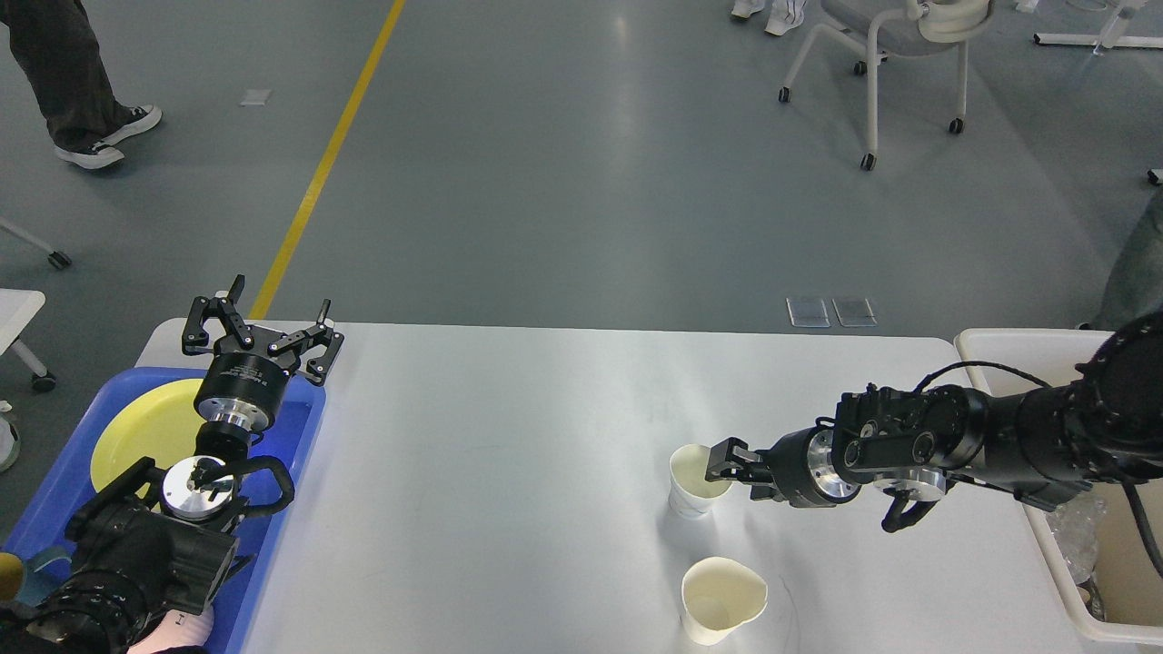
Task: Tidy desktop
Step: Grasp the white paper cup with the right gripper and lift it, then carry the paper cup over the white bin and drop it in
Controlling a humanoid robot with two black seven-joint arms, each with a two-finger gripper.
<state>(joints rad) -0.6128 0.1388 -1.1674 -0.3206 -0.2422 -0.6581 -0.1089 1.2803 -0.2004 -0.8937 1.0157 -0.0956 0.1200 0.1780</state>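
Our right gripper (718, 470): fingers pinching the rim of a paper cup (695, 481) on the desktop (509, 472). Our left gripper (263, 318): spread wide, empty, above the blue tray (300, 427). No readable writing.

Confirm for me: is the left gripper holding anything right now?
No, the left gripper is spread open and holds nothing, above the far edge of the blue tray, where the yellow plate lies.
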